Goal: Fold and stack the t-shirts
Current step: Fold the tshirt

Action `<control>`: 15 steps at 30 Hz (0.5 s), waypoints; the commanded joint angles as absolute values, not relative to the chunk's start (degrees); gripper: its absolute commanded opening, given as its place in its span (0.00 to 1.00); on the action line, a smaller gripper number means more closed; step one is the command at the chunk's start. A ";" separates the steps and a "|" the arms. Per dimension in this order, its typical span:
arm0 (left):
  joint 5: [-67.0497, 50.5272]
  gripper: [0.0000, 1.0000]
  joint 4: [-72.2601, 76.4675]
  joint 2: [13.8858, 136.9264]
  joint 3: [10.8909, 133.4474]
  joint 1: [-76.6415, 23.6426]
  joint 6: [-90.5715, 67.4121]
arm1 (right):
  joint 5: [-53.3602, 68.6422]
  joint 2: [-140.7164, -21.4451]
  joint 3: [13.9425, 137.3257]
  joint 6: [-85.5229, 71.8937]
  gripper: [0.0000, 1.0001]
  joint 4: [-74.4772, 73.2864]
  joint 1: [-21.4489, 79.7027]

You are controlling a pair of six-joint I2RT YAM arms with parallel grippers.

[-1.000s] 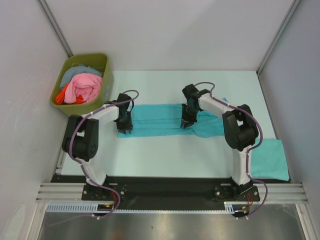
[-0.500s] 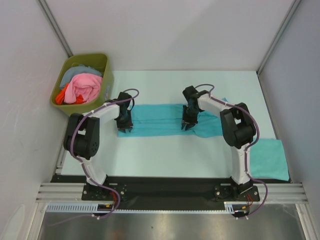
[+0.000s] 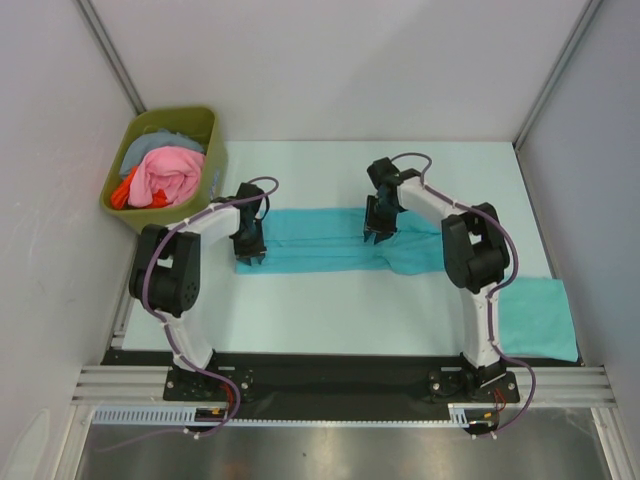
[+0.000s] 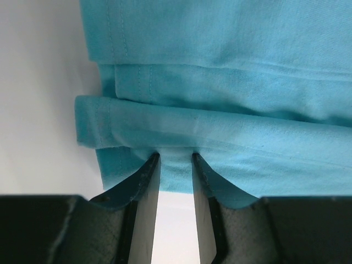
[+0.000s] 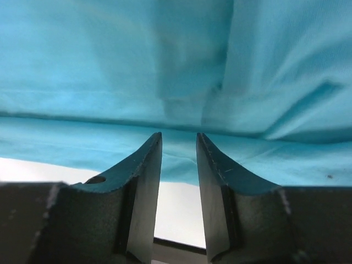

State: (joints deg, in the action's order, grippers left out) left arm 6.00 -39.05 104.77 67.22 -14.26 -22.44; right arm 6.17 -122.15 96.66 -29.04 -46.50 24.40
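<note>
One teal t-shirt (image 3: 310, 240) lies on the table folded into a long narrow strip running left to right. My left gripper (image 3: 248, 254) is down on its left end; in the left wrist view the fingers (image 4: 147, 176) stand a little apart at the near edge of the t-shirt (image 4: 220, 82), under a rolled fold, and pinch nothing. My right gripper (image 3: 378, 234) sits over the strip's right part, open, with the cloth (image 5: 110, 71) lying flat beyond its tips (image 5: 179, 135). A second folded t-shirt (image 3: 535, 320) rests at the near right.
An olive-green bin (image 3: 180, 110) holding pink, grey and orange clothes (image 3: 165, 175) stands at the far left corner, close to the left arm. White walls enclose the table on three sides. The arm bases are on the black rail (image 3: 330, 375) at the near edge.
The right gripper has opened wider and shifted a little toward the far side of the strip. The left gripper and the t-shirt's left end have stayed put.
</note>
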 commanded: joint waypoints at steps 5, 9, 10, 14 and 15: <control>7.47 0.35 -37.09 105.29 68.73 -13.71 -22.85 | 2.99 -112.07 84.83 -30.93 0.31 -44.48 26.63; 6.68 0.34 -37.00 106.08 68.55 -13.71 -22.94 | 2.02 -110.48 82.44 -31.99 0.28 -41.67 26.89; 6.42 0.34 -37.00 106.26 68.55 -13.71 -23.03 | 1.85 -110.30 82.27 -32.17 0.27 -41.49 26.89; 6.42 0.34 -36.91 106.17 68.38 -13.71 -23.03 | 1.06 -109.86 81.30 -32.52 0.24 -41.04 26.63; 6.50 0.34 -36.91 106.17 68.38 -13.71 -23.03 | 1.14 -110.12 81.12 -32.69 0.24 -40.96 26.46</control>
